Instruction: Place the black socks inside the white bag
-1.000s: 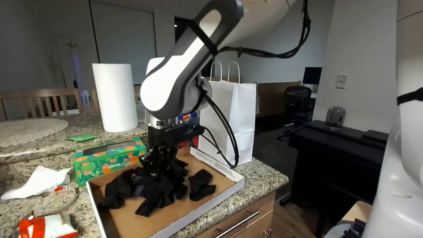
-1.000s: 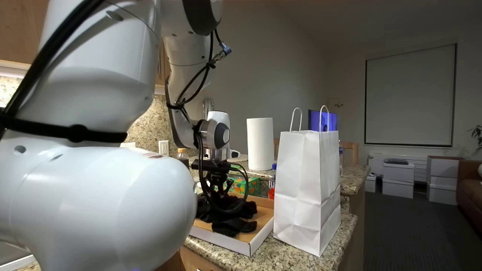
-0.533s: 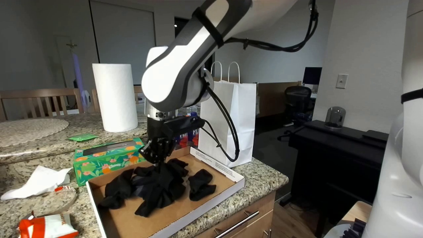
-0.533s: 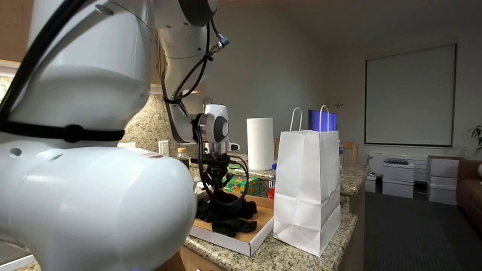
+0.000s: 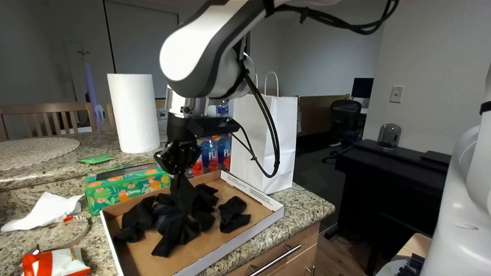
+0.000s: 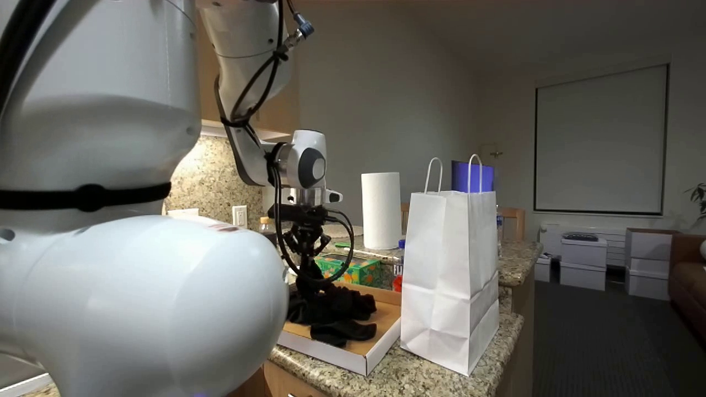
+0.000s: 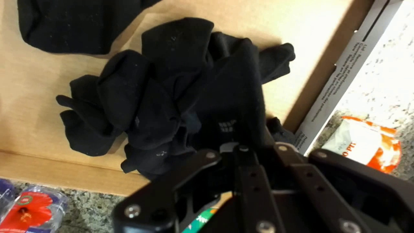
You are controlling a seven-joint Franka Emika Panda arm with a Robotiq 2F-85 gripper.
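Note:
My gripper (image 5: 177, 173) is shut on a black sock (image 5: 183, 195), which stretches down from the fingertips toward the pile. In the wrist view this held sock (image 7: 233, 100) rises between the fingers, a faint pale print on it; whether its lower end still touches the pile I cannot tell. Several other black socks (image 5: 138, 220) lie heaped in a shallow cardboard tray (image 5: 215, 245), and a separate sock (image 5: 233, 214) rests nearer the tray's right side. The white bag (image 6: 441, 259) stands upright beside the tray in both exterior views, handles up; its inside is hidden.
Behind the tray are a green floral tissue box (image 5: 126, 188) and several water bottles (image 5: 210, 153). A paper towel roll (image 5: 134, 115) stands on the raised ledge. A red-and-white packet (image 5: 55, 262) and crumpled white paper (image 5: 48, 211) lie left of the tray.
The gripper has closed and risen from the pile, drawing one sock up with it. The other socks, the tray and the bag stay about where they were.

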